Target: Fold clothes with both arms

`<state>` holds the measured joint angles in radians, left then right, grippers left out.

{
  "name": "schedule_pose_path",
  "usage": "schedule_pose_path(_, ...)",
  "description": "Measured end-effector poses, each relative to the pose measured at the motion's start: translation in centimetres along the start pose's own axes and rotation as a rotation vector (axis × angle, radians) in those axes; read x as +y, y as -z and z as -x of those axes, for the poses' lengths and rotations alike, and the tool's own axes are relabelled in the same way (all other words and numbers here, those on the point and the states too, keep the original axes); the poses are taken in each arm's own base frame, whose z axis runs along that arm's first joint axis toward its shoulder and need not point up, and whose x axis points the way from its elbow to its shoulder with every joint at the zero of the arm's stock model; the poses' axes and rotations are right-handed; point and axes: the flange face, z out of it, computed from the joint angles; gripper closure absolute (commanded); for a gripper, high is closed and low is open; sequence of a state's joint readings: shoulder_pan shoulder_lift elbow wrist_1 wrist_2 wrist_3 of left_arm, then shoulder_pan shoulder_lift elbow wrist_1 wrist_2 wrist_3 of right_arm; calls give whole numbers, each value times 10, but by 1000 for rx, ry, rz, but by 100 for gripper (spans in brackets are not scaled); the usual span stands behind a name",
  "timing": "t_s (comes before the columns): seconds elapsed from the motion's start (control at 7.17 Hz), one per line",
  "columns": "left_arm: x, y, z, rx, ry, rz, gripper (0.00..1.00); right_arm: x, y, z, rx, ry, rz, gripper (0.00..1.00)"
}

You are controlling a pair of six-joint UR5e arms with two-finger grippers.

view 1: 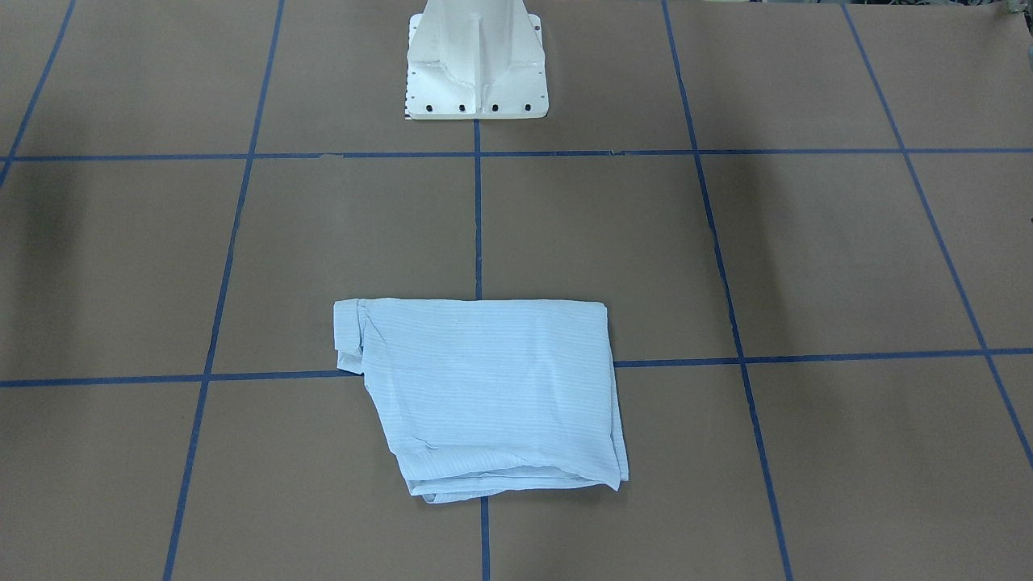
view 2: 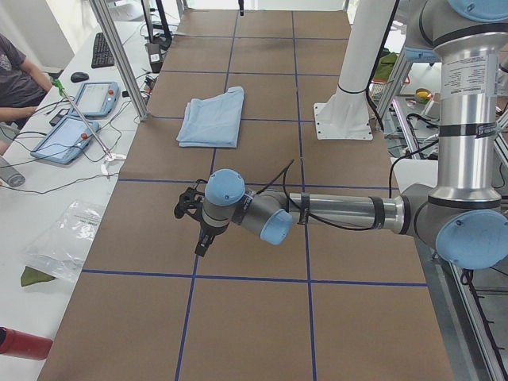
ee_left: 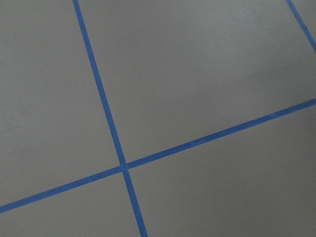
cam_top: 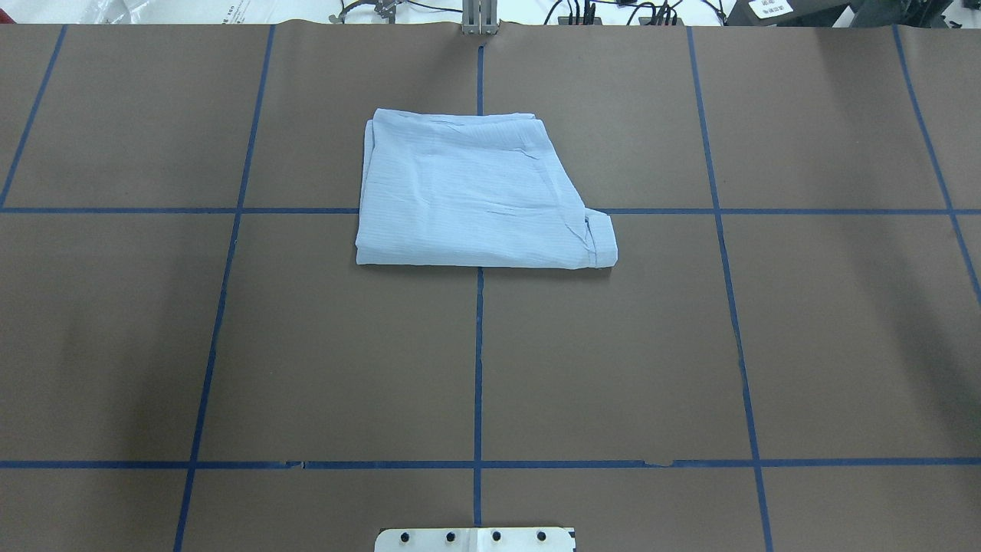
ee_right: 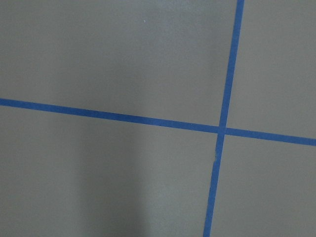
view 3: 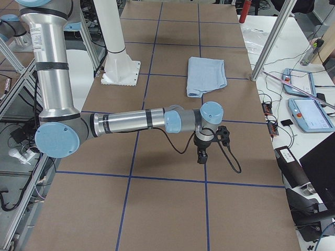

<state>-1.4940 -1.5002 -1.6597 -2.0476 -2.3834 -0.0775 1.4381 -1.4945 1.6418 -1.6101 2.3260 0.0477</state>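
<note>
The pale blue striped shirt (cam_top: 479, 199) lies folded into a flat, roughly square packet on the brown table, near the far middle in the overhead view. It also shows in the front-facing view (view 1: 484, 391), the exterior left view (view 2: 213, 117) and the exterior right view (view 3: 207, 74). Neither arm appears in the overhead or front-facing views. My left gripper (view 2: 201, 242) hangs over the table far from the shirt; I cannot tell whether it is open. My right gripper (view 3: 201, 156) hangs likewise, state unclear. Both wrist views show only bare table.
The brown table (cam_top: 345, 345) carries a grid of blue tape lines. The white pedestal base (view 1: 476, 60) stands at the robot's edge. An operator (view 2: 16, 79) sits beside tablets (view 2: 75, 119) on a side bench. Aluminium posts (view 3: 269, 42) stand by the table's long edge.
</note>
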Motion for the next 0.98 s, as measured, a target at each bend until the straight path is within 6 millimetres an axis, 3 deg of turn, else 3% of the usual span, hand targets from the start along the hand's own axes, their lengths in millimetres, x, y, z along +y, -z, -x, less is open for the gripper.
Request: schedule_pose_path(0.98,-4,15,-17,7,-25,-27,0,1,2,4,-16,-3,-5,0)
